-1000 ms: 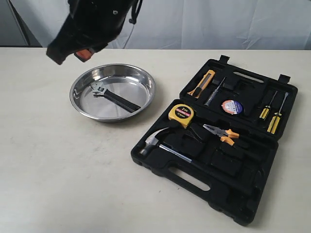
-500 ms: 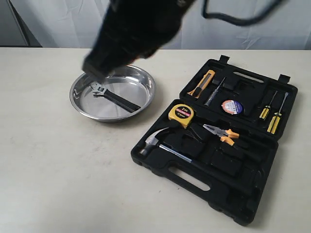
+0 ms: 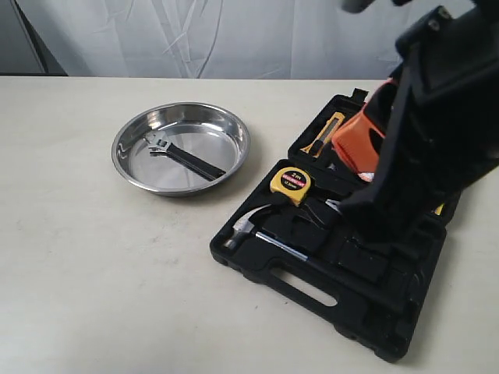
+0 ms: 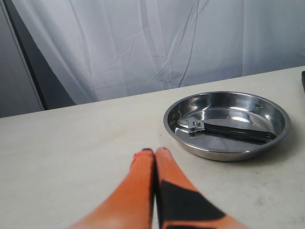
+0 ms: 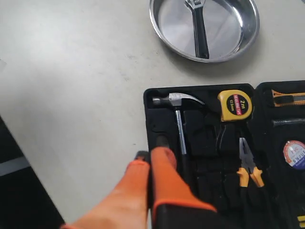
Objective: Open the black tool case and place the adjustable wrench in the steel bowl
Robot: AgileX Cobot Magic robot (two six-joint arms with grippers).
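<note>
Adjustable wrench [image 3: 183,158]: lies flat on the bottom of the steel bowl [image 3: 210,136], silver jaw head on the side away from the black tool case [image 3: 366,312], black handle slanting toward it. Bowl: sits on the counter [image 3: 93,273] just beside the case, not touching it. Case: lies open, both halves flat, with a yellow tape measure [image 3: 291,183], a claw hammer [image 3: 243,227] and orange-handled pliers [image 5: 248,168] in their recesses. Right end effector [image 5: 151,149]: hangs over the hammer side of the open case, orange fingers pressed together with nothing between them; cannot tell whether it touches the case. Left end effector [image 4: 155,151]: above bare counter, near the bowl yet apart from it, fingers likewise closed and empty. Behind the counter, a white curtain [image 4: 143,47].
</note>
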